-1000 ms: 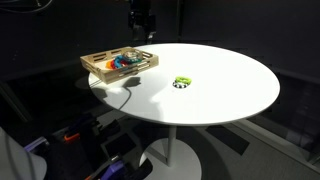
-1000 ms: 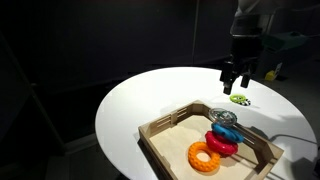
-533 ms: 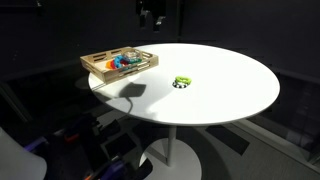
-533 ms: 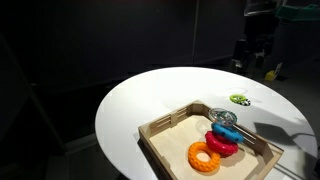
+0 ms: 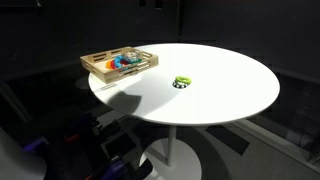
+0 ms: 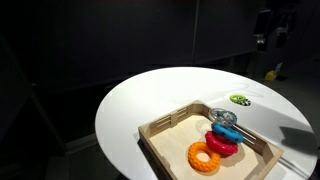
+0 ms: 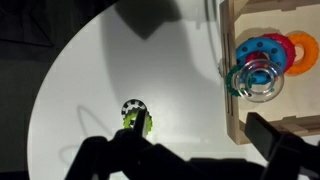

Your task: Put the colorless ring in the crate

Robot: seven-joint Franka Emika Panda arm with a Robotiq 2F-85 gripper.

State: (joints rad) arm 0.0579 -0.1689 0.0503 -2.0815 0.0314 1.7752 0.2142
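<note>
- Gripper [image 6: 268, 27] high above the far right edge of the round white table [image 6: 150, 95], well apart from everything on it; too small and dark in that exterior view to read how the jaws stand.
- In the wrist view, gripper [image 7: 185, 150] entering from the bottom edge, its dark fingers [image 7: 285, 148] spread wide, nothing held between them.
- Colorless ring [image 7: 260, 82] inside the crate [image 7: 235, 125], lying flat on top of a teal ring [image 7: 235, 85], close to the left wall of the crate in the wrist view.
- Same colorless ring [image 6: 224, 117] visible in an exterior view as a pale glassy circle, in the far right part of the crate [image 6: 160, 128].
- Also in the crate: a blue ring [image 7: 262, 47], an orange ring [image 7: 302, 50] and a red ring [image 6: 222, 145], all close together.
- Green ring [image 7: 137, 120] sitting on a dark ring-like base, out on the bare table, left of the crate in the wrist view and well apart from it.
- In an exterior view, crate [image 5: 100, 68] near the far left edge of the table [image 5: 230, 90], green ring [image 5: 182, 82] more toward the middle, to the right of the crate.
</note>
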